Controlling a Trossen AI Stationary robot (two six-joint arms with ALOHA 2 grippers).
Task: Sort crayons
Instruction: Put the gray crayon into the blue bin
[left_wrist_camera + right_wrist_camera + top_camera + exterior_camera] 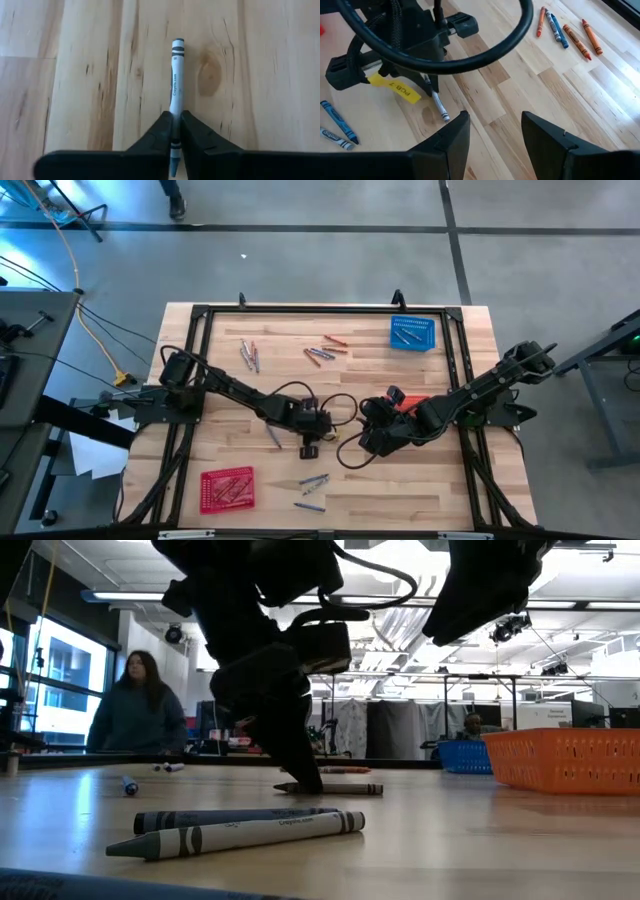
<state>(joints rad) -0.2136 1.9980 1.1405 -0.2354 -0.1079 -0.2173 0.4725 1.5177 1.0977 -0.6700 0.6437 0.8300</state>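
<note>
A blue crayon lies nearest the low camera, while mid-table the left gripper [174, 131] is pinched on a grey crayon [176, 75] lying flat, its length running straight ahead between the fingers; the right gripper [495, 127], just beside, gapes empty.

A lab or workshop hall. The wooden table [250, 385] stands on a grey concrete floor [330, 265] marked with dark lines, with loose cables [95, 330] off its left edge. Level across the table, the room is open-plan: exposed ceiling ducts [400, 625], strip lights, a big window [60, 675], draped equipment, and a person [135, 705] behind a far bench.
</note>
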